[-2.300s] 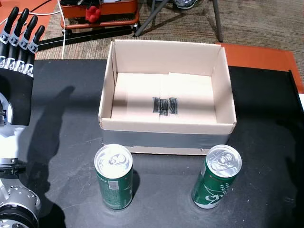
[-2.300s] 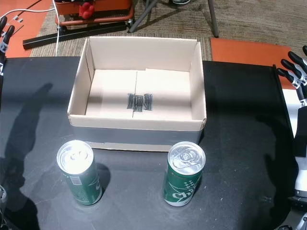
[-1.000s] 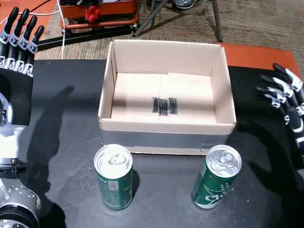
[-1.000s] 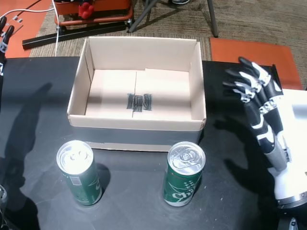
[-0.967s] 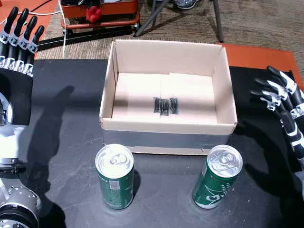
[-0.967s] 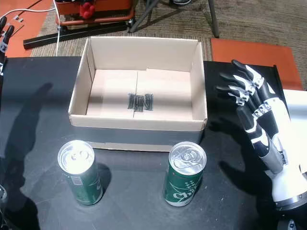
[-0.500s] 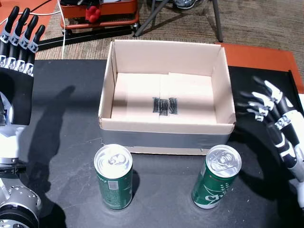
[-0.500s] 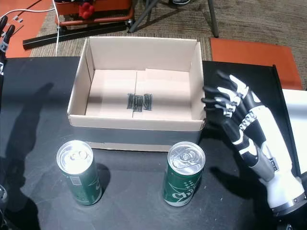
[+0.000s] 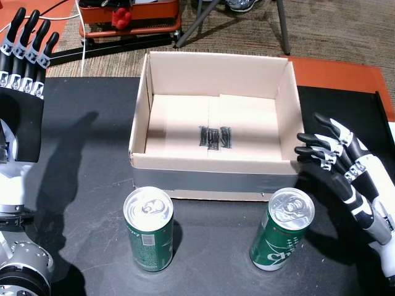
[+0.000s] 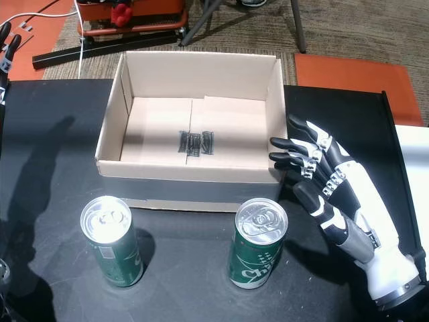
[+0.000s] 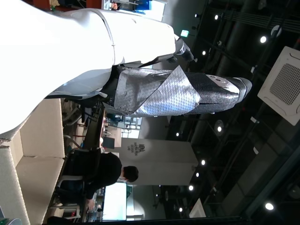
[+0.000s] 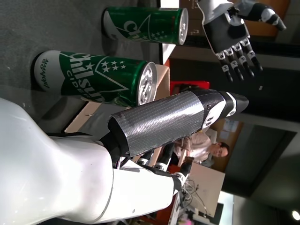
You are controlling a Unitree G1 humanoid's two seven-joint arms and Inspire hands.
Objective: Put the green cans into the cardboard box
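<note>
Two upright green cans stand on the black table in front of the cardboard box (image 9: 216, 176), which holds nothing. In both head views the left can (image 9: 148, 239) (image 10: 111, 249) stands alone. My right hand (image 9: 345, 176) (image 10: 328, 184) is open, fingers spread, hovering just right of the right can (image 9: 281, 239) (image 10: 257, 249) and not touching it. The right wrist view has this can (image 12: 93, 84) close by the thumb of my right hand (image 12: 159, 124). Far from both cans, my left hand (image 9: 24, 49) is raised at the far left, open, fingers straight.
An orange machine base (image 9: 133, 15) and a tripod leg (image 9: 197, 21) stand on the carpet behind the table. An orange mat (image 9: 339, 74) lies at the back right. A person (image 12: 201, 146) sits in the background. Bare black table surrounds the cans.
My right hand has come in from the right edge and moved left and down, ending beside the right can near the box's front right corner. Cans, box and left hand have not moved.
</note>
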